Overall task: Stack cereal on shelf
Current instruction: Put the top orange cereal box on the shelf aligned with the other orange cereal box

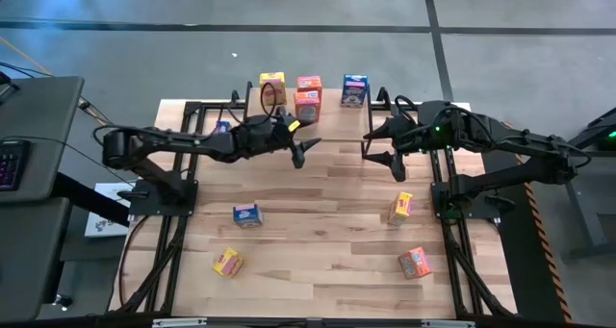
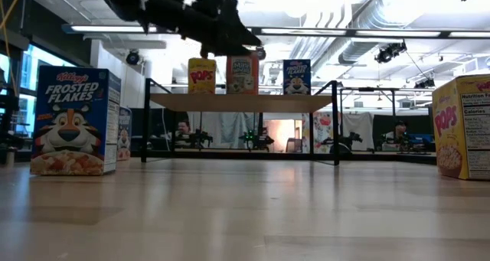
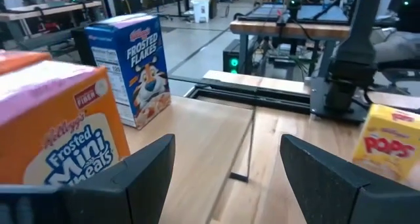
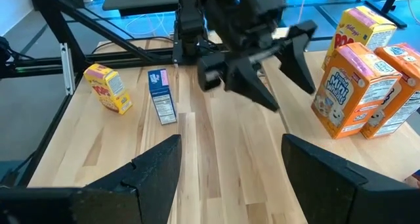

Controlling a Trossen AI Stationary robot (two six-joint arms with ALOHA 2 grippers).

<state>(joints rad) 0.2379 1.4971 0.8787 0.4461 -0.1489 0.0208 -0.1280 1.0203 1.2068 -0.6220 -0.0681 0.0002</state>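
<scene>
Four cereal boxes point(image 1: 246, 214) lie loose on the tabletop point(image 1: 327, 241) in front of both open, empty jaws, the yellow box point(image 1: 401, 208) nearest the right gripper point(image 1: 385, 147).

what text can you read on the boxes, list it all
"Kellogg's FROSTED FLAKES": blue box on the table, low view.
"POPS": yellow box on the shelf.
"Nutrition Facts", "POPS": yellow box at right.
"Kellogg's Frosted Mini Wheats", "FIBER": orange box, left wrist view.
Other print too blurred.
</scene>
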